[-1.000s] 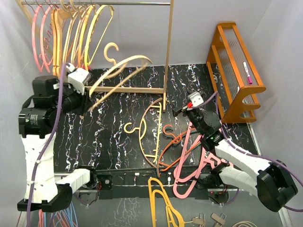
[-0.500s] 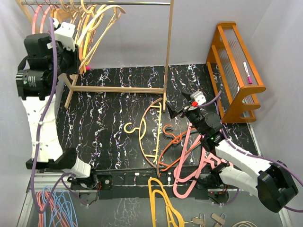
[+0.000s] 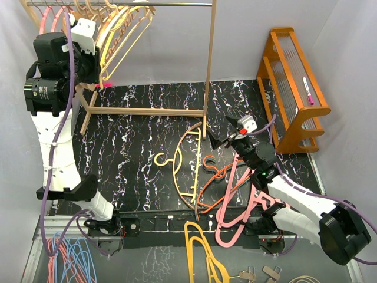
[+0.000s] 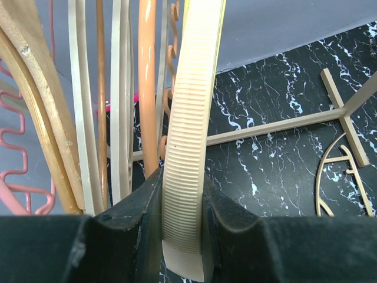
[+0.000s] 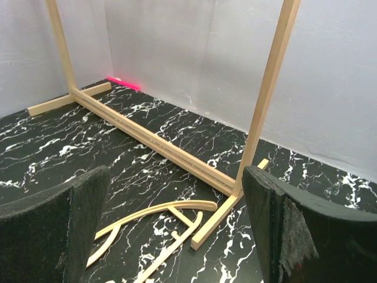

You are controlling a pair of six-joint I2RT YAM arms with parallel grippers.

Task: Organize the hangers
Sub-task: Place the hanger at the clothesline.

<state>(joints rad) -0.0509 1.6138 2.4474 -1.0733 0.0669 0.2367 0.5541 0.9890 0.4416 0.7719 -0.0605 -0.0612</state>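
While most hangers (image 3: pixel 115 26) hang on the rail (image 3: pixel 177 5), several lie on the mat (image 3: pixel 135 130), among them a tan one (image 3: pixel 175 168) and pink ones (image 3: pixel 232 183). Only the left wrist view shows the left gripper (image 4: pixel 182 212) pinching a pale ribbed hanger (image 4: pixel 189 135) at the rail. Well above the mat, the right gripper (image 5: pixel 177 230) gapes wide and empty.

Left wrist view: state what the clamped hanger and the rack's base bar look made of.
Ribbed hanger in the left gripper: probably moulded plastic, cream, matte; fine even ridges suggest it. Rack's base bar: likely unfinished pale wood, square-cut, dull.
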